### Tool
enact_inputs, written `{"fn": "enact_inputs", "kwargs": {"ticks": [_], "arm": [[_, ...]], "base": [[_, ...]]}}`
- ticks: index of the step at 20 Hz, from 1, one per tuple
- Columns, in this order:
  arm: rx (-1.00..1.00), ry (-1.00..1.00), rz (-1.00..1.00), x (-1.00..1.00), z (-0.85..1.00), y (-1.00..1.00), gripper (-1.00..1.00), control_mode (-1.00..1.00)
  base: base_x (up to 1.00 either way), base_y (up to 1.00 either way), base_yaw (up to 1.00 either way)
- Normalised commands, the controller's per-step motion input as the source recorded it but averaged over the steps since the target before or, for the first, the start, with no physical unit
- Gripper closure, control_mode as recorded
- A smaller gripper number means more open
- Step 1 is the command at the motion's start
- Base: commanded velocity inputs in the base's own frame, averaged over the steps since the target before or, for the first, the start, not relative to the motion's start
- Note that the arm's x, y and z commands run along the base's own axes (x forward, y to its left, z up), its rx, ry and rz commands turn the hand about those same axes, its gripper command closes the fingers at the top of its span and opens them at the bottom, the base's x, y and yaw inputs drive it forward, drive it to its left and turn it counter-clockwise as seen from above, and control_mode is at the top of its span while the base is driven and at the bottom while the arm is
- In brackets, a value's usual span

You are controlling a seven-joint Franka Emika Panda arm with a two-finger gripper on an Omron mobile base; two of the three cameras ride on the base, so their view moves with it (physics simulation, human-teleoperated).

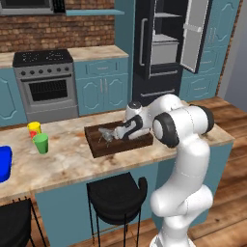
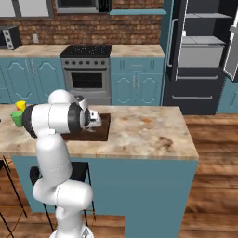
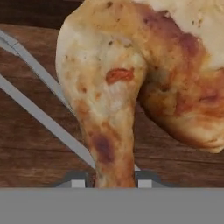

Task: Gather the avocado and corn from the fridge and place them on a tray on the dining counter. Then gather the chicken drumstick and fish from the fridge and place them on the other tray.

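Green cup point(image 1: 41, 143) stands beside wooden tray point(image 1: 99, 147).

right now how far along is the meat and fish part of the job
Nearly finished, it seems. The fish already lies on the dark wooden tray on the dining counter. In hand: the chicken drumstick, its narrow end between the gripper jaws, low over the tray wood. Left: letting go and backing off. The fridge door is open.
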Motion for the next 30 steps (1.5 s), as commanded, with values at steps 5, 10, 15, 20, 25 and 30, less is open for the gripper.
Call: {"fn": "enact_inputs", "kwargs": {"ticks": [5,10,15,20,25,30], "arm": [[0.0,0.0,-0.01,-0.12,0.1,0.0,-1.0,-1.0],[0.0,0.0,-0.04,-0.48,0.35,-0.05,-1.0,-1.0],[0.0,-0.01,-0.04,-0.59,0.56,-0.14,-1.0,-1.0],[0.0,-0.02,-0.04,-0.65,0.7,-0.25,-1.0,-1.0],[0.0,-0.02,-0.04,-0.74,0.7,-0.26,-1.0,-1.0],[0.0,-0.05,-0.02,-0.9,0.62,-0.19,-1.0,-1.0]], "base": [[0.0,0.0,0.0],[0.0,0.0,0.0],[0.0,0.0,0.0],[0.0,0.0,0.0],[0.0,0.0,0.0],[0.0,0.0,0.0]]}}
